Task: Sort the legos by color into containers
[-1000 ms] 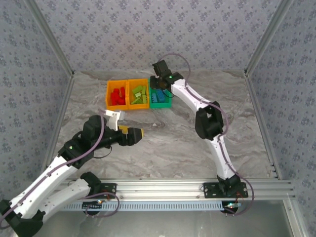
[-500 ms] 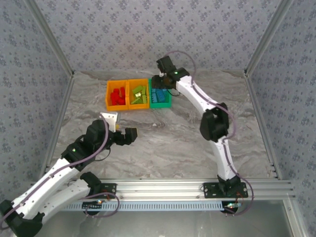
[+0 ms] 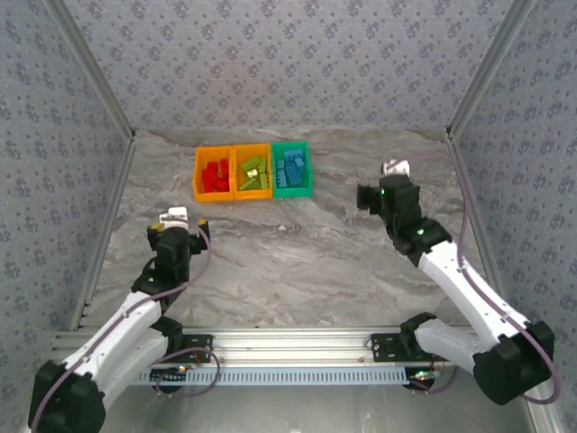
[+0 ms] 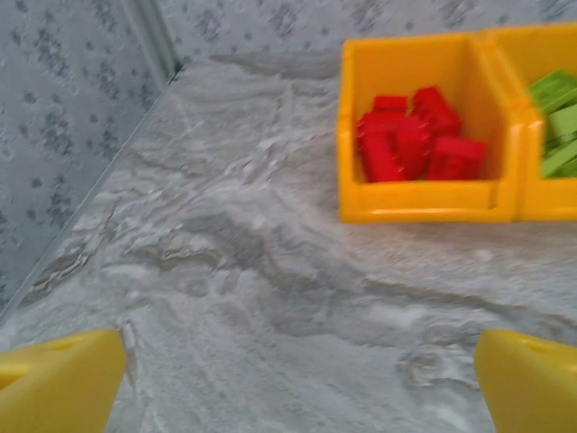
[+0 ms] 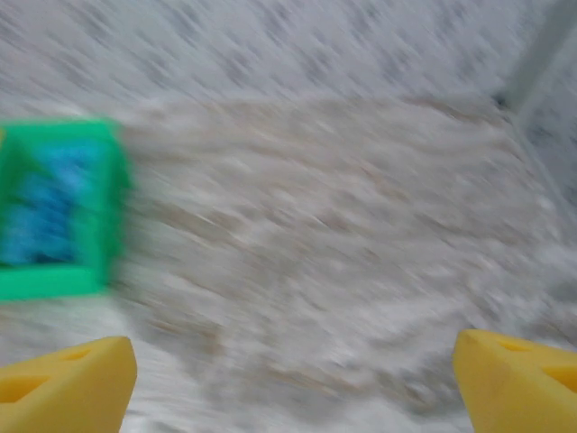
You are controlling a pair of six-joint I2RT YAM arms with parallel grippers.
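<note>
Red legos (image 3: 214,176) lie in the left orange bin (image 3: 213,196), lime legos (image 3: 252,171) in the middle orange bin (image 3: 252,194), blue legos (image 3: 292,168) in the green bin (image 3: 293,192). Left pincer (image 4: 302,383) and right pincer (image 5: 293,379) stand wide, empty.

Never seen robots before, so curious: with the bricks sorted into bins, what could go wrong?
The left orange bin, middle orange bin and green bin touch in a row; a bump to one might shove all. The lime bricks lie piled at angles, so one might tip out.
</note>
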